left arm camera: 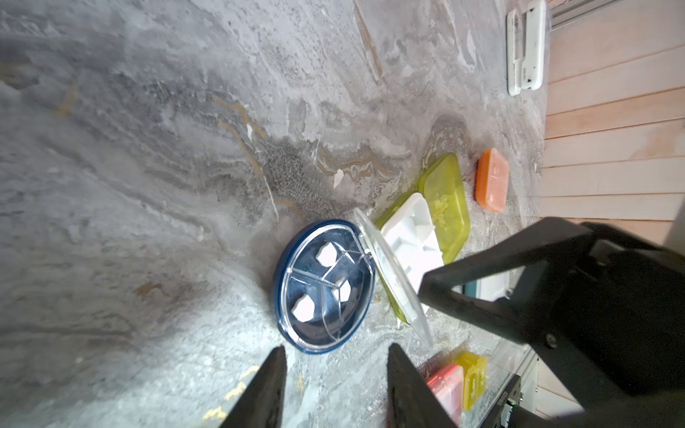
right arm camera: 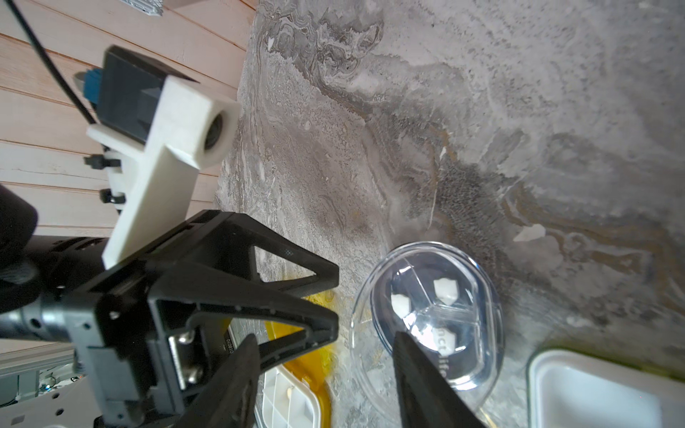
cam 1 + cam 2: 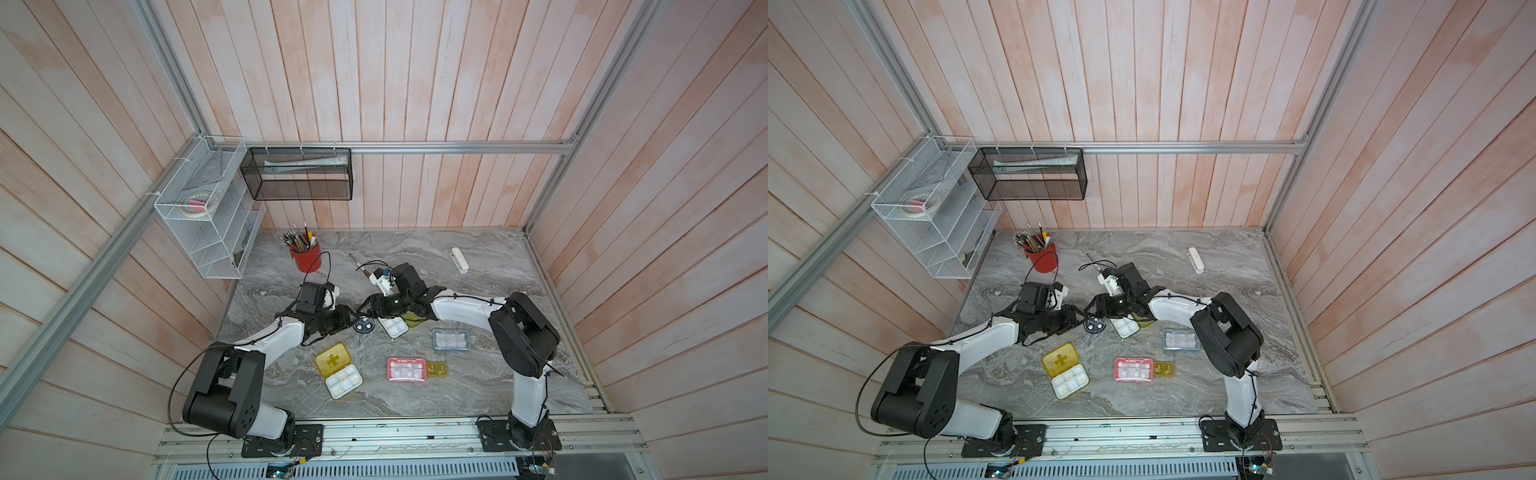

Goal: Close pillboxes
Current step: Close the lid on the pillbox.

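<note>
Step in hand: closing the round box (image 1: 324,285), judged from both my grippers converging on it.
Round box: dark blue base flat on the table (image 3: 478,257), 3 compartments, 1 white pill in each; in both top views it lies in the gap between my 2 grippers.
Clear lid: the lid (image 1: 393,274) stands raised off the base, hinged on the side toward my right gripper, tilted and not seated.
Left gripper: my left gripper (image 1: 335,385) is empty, jaws moderately apart, tips just short of the base and pointing straight at it.
Right gripper: my right gripper (image 2: 326,378) is empty, jaws moderately apart; 1 finger (image 2: 422,381) crosses in front of the lid. Whether it touches the lid I cannot tell.
Key relation: the base lies dead ahead of my left tips; the lid lies between the base and my right gripper, so it must swing away from my right side toward my left.
Nearer arm: right for the lid, left for steadying the base.
Long axis: none, the box is round; only the hinge side matters.
Neighbour: the lime box (image 1: 444,200) lies open just behind the lid, its white tray touching or nearly touching it.
Risk: a push on the lid may slide the light base toward my left tips.
</note>
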Robot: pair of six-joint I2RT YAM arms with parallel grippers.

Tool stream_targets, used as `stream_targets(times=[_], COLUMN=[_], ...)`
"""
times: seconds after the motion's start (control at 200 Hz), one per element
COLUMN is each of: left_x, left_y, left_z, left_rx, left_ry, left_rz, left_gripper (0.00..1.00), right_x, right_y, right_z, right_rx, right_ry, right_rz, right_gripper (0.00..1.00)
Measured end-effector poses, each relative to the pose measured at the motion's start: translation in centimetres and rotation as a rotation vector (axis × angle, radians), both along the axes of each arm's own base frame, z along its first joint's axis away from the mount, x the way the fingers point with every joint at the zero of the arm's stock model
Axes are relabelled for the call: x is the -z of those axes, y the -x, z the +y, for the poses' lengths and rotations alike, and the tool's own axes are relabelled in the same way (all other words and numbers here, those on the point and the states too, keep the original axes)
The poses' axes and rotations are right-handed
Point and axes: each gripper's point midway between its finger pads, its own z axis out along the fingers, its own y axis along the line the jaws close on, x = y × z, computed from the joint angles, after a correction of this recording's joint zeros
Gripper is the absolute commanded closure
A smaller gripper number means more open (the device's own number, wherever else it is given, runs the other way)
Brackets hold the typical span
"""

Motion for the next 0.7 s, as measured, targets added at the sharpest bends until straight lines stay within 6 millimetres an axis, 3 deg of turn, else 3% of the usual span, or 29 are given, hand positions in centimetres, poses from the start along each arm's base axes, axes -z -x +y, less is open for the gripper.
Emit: stream_targets(times=[0.22, 0.455, 0.7], left_x=[-0.2, -1.6, -1.9], left_y=[0.2, 0.1, 0.1], left_z=[1.3, 2.7, 3.1], left_rx=[-0.031, -0.070, -0.078], left_ry=[-0.026, -0.036, -0.038], left_rz=[0.008, -0.025, -0.032], left_gripper=[0.53, 0.53, 0.54], right_x=[0.3, 1.9, 2.3], right_y=[0.1, 0.1, 0.1], right_z=[0.1, 0.3, 0.2], right_rx=[0.000, -0.003, 0.000], right_ry=[-0.007, 0.004, 0.010], right_rz=[0.008, 0.035, 0.040], right_gripper=[0.42, 0.42, 0.42])
